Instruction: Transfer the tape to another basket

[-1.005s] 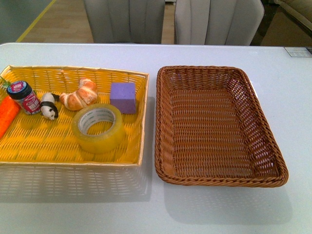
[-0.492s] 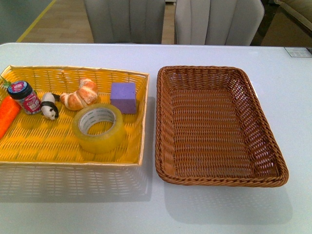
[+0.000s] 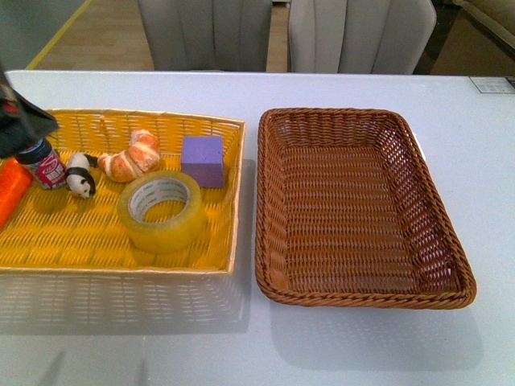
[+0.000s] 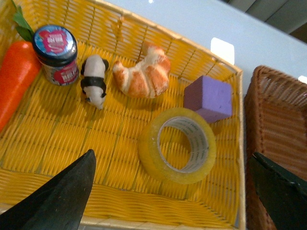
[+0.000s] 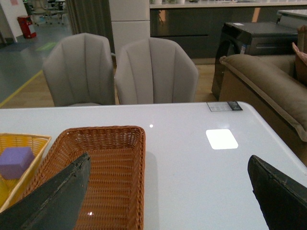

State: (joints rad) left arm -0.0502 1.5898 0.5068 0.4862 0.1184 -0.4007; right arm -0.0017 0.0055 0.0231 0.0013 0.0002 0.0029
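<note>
A white bench [image 3: 362,346] carries two baskets side by side, close together; whether their rims touch I cannot tell. On the left is a bright yellow woven basket [image 3: 96,241], on the right a dark brown wicker basket [image 3: 362,301]. Beyond the far edge of the bench stand two grey padded chairs [image 5: 153,72]. The right wrist view also shows a brown sofa [image 5: 268,91] and a dim open room behind them. Ceiling lights glare off the bench top.

The tape [image 3: 163,211] lies flat, hole upward, in the yellow basket. It is toward the side nearest the brown basket and just in front of a purple block [image 3: 202,159]. Further left in the same basket are a croissant [image 3: 133,157], a small panda figure [image 3: 80,174], a red-labelled jar [image 3: 44,165] and a carrot [image 3: 12,189].

The left arm [image 3: 20,121] shows as a dark shape at the left edge of the front view, over the jar. The left claw [image 4: 172,154] hangs above the yellow basket. It is released: its dark fingers [image 4: 62,201] are spread wide, and in the wrist view the tape sits between them. It touches nothing.

The right claw [image 5: 168,158] is held over the bench beside the brown basket, likewise released and gripping nothing.
</note>
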